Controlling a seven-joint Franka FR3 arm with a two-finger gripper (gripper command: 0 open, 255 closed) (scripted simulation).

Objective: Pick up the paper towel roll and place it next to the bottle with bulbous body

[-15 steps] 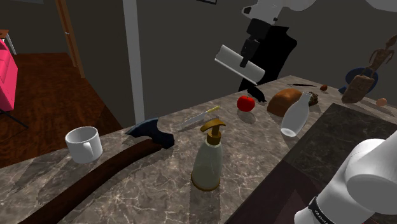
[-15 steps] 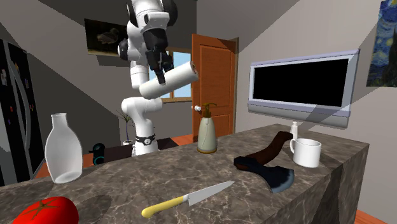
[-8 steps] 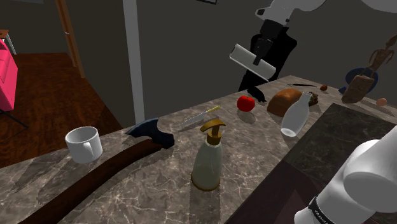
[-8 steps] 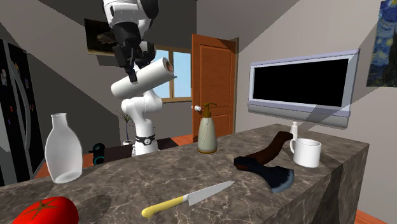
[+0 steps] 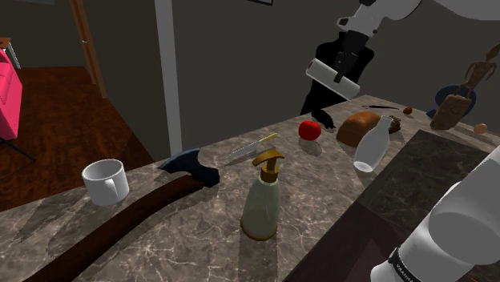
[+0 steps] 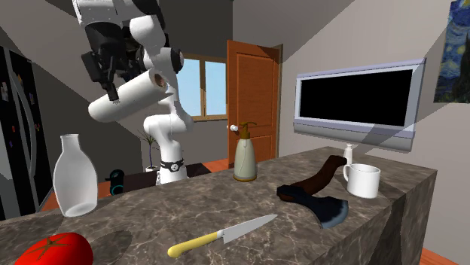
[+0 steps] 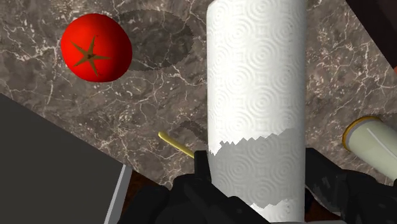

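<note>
— Claw status?
— The claw is clamped on the paper towel roll, fingers gripping both sides.
— Roll's position?
— In mid-air, high above the tabletop, over the tomato and the bottle, touching neither.

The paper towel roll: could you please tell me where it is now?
In the shoulder view the paper towel roll hangs upper right, clasped in the jaws, above the tomato and pale bottle.

Home kitchen/living rm: marble surface w/ mug, knife, tomato; fridge, wood door, wall TV, painting.
</note>
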